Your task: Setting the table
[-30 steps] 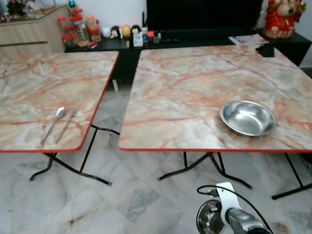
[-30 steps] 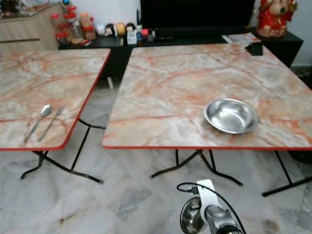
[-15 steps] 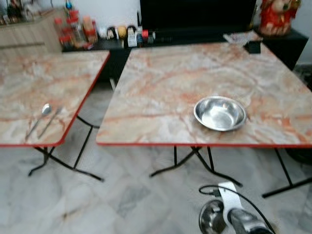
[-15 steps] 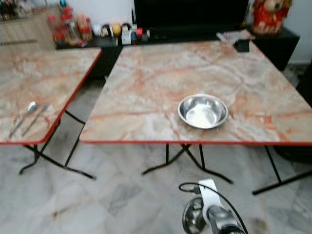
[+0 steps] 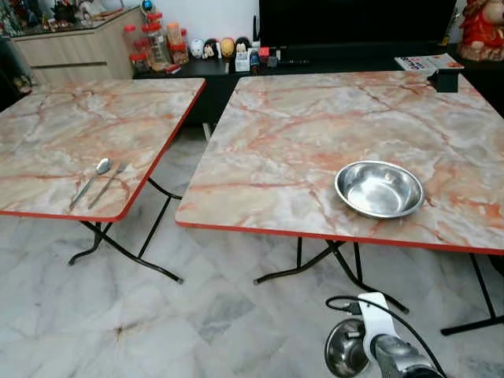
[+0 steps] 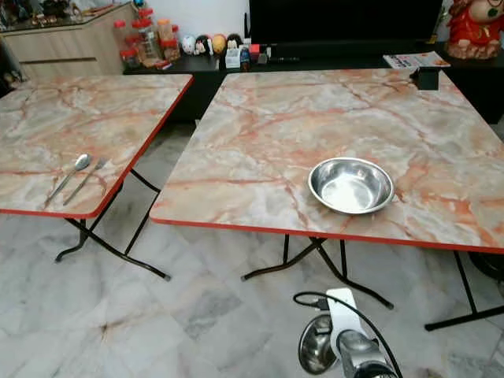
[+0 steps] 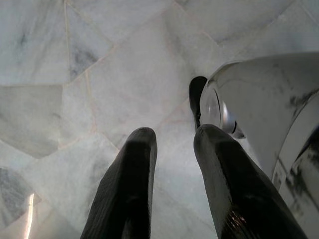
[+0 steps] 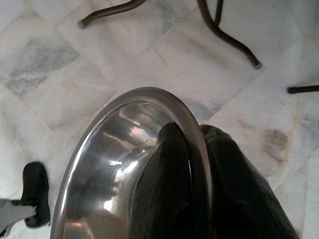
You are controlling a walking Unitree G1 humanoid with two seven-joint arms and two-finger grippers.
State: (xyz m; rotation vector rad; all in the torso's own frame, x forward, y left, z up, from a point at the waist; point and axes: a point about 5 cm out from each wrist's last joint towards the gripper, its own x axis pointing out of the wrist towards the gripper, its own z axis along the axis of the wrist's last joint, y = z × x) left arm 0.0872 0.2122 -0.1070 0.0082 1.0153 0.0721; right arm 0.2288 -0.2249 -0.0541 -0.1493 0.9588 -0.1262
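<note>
Right claw [image 8: 197,164] pinches the rim of a shiny steel bowl [image 8: 114,164], low above the marble floor. Left claw [image 7: 172,164] hangs idle, fingers parted. Second steel bowl [image 5: 379,189] sits on the right marble-pattern surface [image 5: 315,134]; spoon [image 5: 93,179] and fork [image 5: 106,185] on the left one.

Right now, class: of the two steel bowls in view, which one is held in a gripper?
The lower bowl, pinched at its rim by the right gripper above the floor. The other bowl rests on the right-hand table.
</note>
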